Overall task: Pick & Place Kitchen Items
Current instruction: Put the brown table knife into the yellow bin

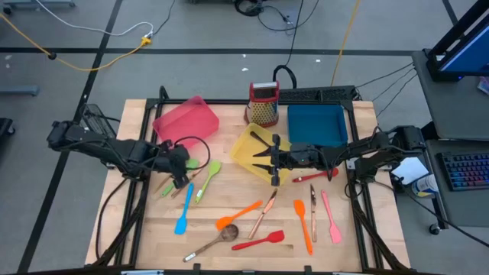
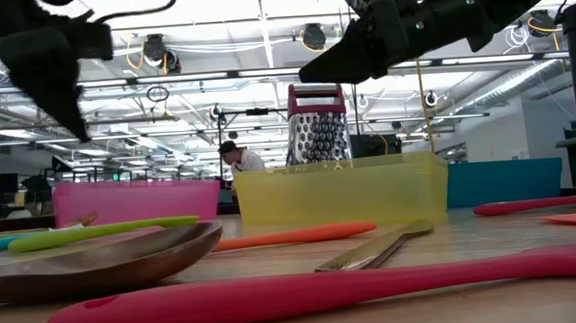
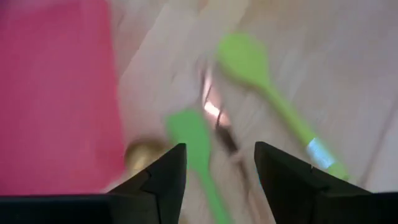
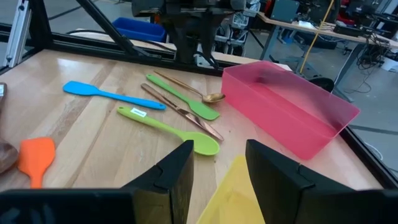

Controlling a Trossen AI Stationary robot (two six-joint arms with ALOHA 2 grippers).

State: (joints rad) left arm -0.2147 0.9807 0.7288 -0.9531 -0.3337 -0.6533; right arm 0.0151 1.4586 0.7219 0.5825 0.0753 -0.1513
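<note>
High view: our left gripper [image 1: 181, 164] hangs released above the green spatula [image 1: 170, 186], seemingly lining up a grasp; our right gripper [image 1: 263, 156], released, waits over the yellow tray [image 1: 246, 145].

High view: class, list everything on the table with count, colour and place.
Pink tray: one, pink, back left.
Yellow tray: one, yellow, centre.
Blue tray: one, blue, back right.
Box grater: one, red-topped metal, back centre.
Green utensils: two, green, left.
Blue spatula: one, blue, front left.
Orange spatulas: two, orange, front.
Red utensils: two, red, front and right.
Pink spatula: one, pink, front right.
Copper cutlery: several, copper, scattered.
Brownish spoon: one, brown, front.
Left gripper: open, above green utensils.
Right gripper: open, over yellow tray.
</note>
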